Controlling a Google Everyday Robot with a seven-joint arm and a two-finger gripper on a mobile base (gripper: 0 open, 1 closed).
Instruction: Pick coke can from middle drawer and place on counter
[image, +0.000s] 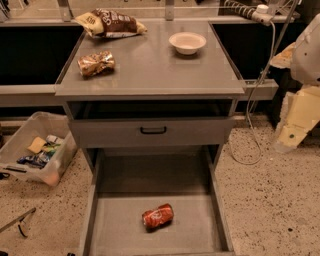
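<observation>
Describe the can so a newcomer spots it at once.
Left of the gripper at the right edge, below the counter, the middle drawer stands open. The coke can lies alone on its floor: red, unlike the brown bags up top.

A brown-and-yellow chip bag (110, 22) lies flat at the back left, with a crumpled gold snack packet (96, 63) nearer, apart from it. A white bowl (187, 42) stands upright to their right. A grey drawer front (200, 132) bears a black handle (153, 130). On the speckled floor (270, 200) at the left sits a clear bin (60, 165) holding small items. The gripper (289, 136) hangs at the right edge, above the floor.
</observation>
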